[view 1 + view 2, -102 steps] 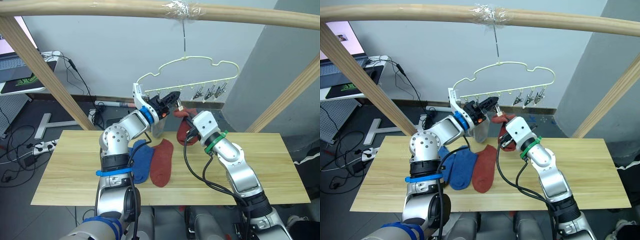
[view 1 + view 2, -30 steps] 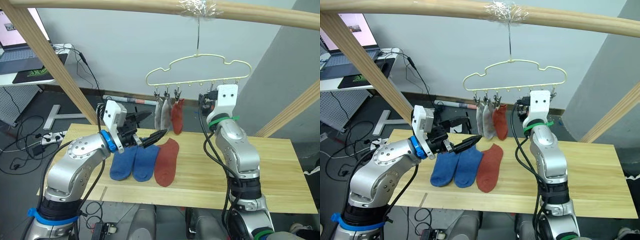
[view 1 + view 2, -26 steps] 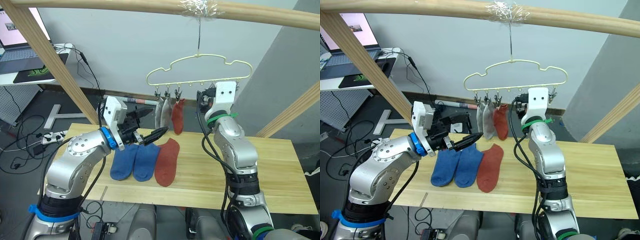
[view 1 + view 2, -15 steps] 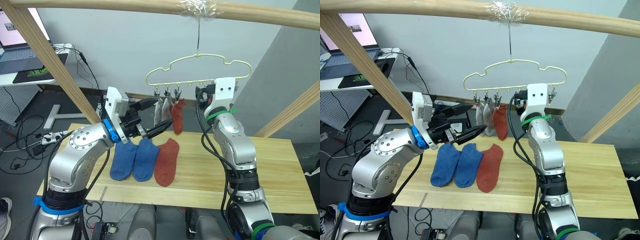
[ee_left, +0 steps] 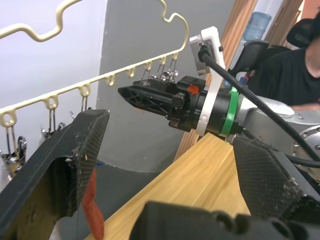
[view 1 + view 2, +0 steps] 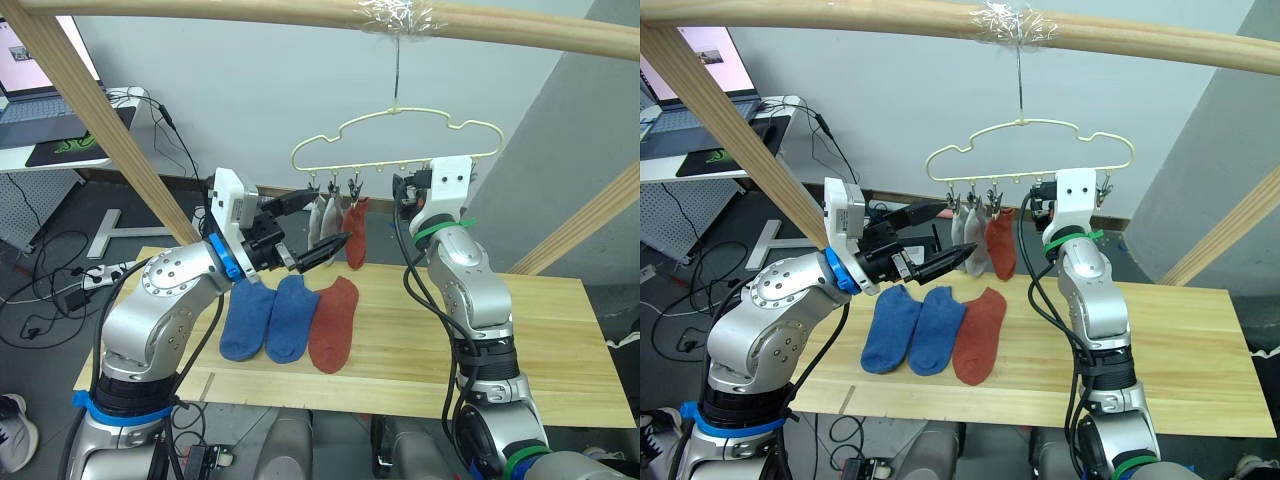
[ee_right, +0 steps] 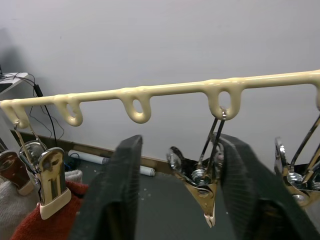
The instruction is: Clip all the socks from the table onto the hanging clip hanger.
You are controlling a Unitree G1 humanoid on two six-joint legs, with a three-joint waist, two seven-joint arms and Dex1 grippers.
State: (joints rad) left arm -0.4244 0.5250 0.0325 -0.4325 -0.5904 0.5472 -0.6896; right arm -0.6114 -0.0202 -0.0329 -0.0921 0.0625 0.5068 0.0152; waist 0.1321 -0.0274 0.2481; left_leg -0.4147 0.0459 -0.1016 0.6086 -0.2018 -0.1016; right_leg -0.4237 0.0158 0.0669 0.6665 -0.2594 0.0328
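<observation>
Hanger: I see the thin pale-yellow cloud-outline wire clip hanger (image 6: 398, 145) hanging by its hook from a taped spot on the thick wooden frame beam (image 6: 300, 12), above the far edge of the table.
Clipped socks: two light grey ankle socks (image 6: 322, 222) and one rust red ankle sock (image 6: 354, 232) hang side by side from the three clips at my left end of the hanger.
Free clips: the small dark metal clips (image 7: 206, 180) toward my right end of the hanger carry nothing.
Table socks: on the long light wood plank table (image 6: 520, 340) lie two blue ankle socks (image 6: 266, 317), touching each other, with a second rust red ankle sock (image 6: 331, 322) just beside them on my right; all three lie flat below the hanging ones.
Left gripper (image 6: 310, 226): raised in front of the hanging grey socks, its two black fingers spread wide with nothing between them.
Right gripper (image 5: 131, 94): held up at the hanger's lower bar, its fingers apart on either side of one free clip, which hangs in the gap; I cannot tell whether they touch it.
Background: a person in a black top (image 5: 280, 70) sits beyond the table, seen in my left wrist view.
</observation>
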